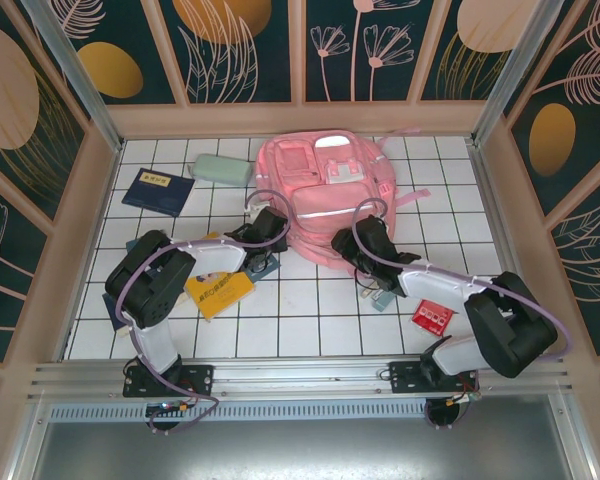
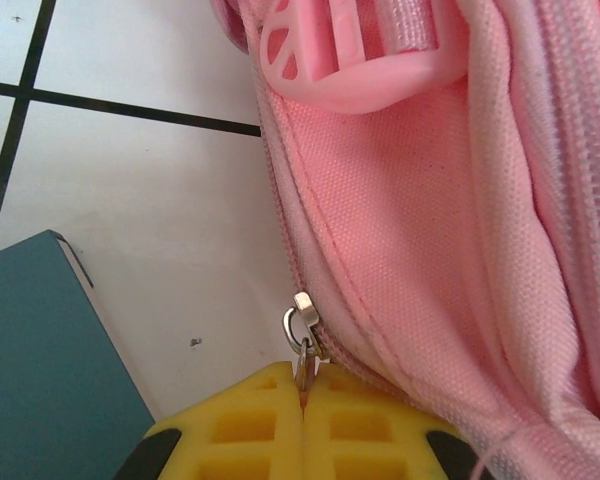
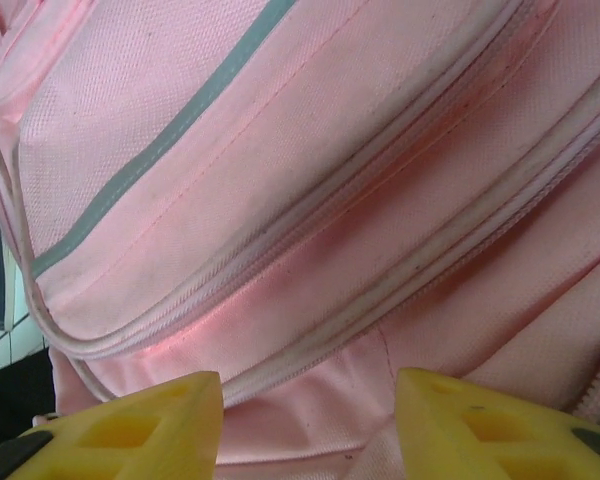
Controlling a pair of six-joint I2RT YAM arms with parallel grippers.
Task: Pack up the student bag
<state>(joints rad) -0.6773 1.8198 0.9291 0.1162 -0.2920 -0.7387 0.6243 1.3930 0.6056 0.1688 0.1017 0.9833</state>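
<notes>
Barely begun: the bag (image 1: 325, 195) lies upper centre, apparently zipped. Left pincer (image 2: 302, 405) pinches its zip pull (image 2: 302, 338); right pincer (image 3: 310, 425) is spread against it. A yellow book (image 1: 218, 292) lies unpacked.

Left arm (image 1: 152, 285): base at near edge, elbow folded high at 8 o'clock, forearm reaching low toward 2 o'clock. Left gripper (image 1: 278, 226): yellow fingers (image 2: 242, 428) pressed together, pinching zip pull (image 2: 302, 338) at tips. Right arm (image 1: 505, 325): base at near edge, elbow bent at 4 o'clock, forearm stretched low toward 10 o'clock. Right gripper (image 1: 352, 243): yellow fingers (image 3: 140, 432) spread wide. Grippers face each other near table centre, apart.
</notes>
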